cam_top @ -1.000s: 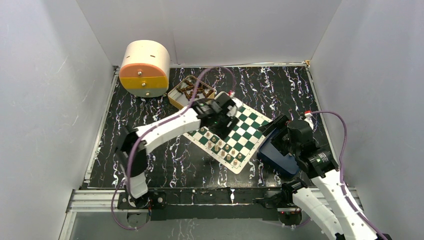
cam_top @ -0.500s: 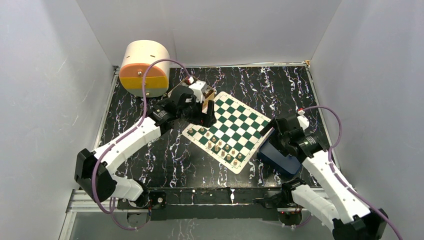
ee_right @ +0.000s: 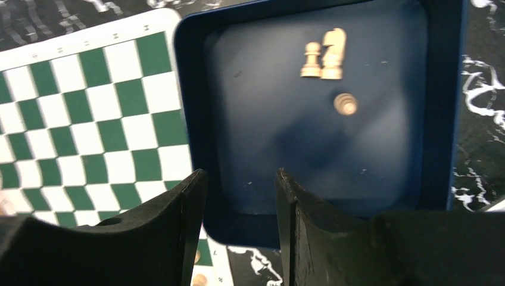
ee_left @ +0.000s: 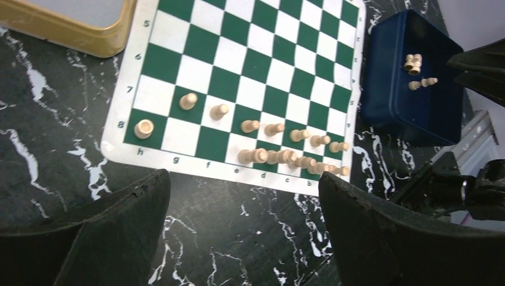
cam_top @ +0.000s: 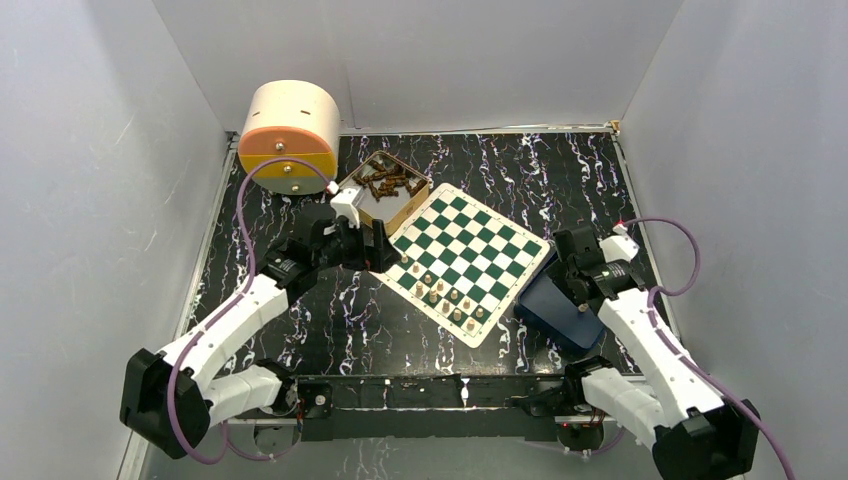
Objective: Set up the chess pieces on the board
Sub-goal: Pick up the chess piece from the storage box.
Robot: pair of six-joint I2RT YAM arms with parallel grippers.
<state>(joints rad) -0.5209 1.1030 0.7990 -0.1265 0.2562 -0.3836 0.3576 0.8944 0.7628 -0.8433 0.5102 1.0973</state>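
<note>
The green and white board [cam_top: 470, 250] lies tilted mid-table. Several tan chess pieces [ee_left: 280, 149] stand or lean in its two nearest rows, with one alone on a corner square [ee_left: 143, 128]. Three more pieces [ee_right: 324, 56] lie in the dark blue tray [ee_right: 268, 143]. My left gripper [ee_left: 243, 179] hangs open and holds nothing, over the black table just off the board's lettered edge. My right gripper [ee_right: 239, 174] hovers over the tray, its jaws apart by a narrow gap with nothing between them.
A gold tin [cam_top: 385, 185] of dark pieces stands behind the board's left corner. A cream and orange round container [cam_top: 290, 135] sits at the back left. The blue tray [cam_top: 560, 315] touches the board's right edge. White walls enclose the table.
My left arm pulled back from above the board to its left edge and its jaws opened. The right gripper's jaws narrowed above the tray.
</note>
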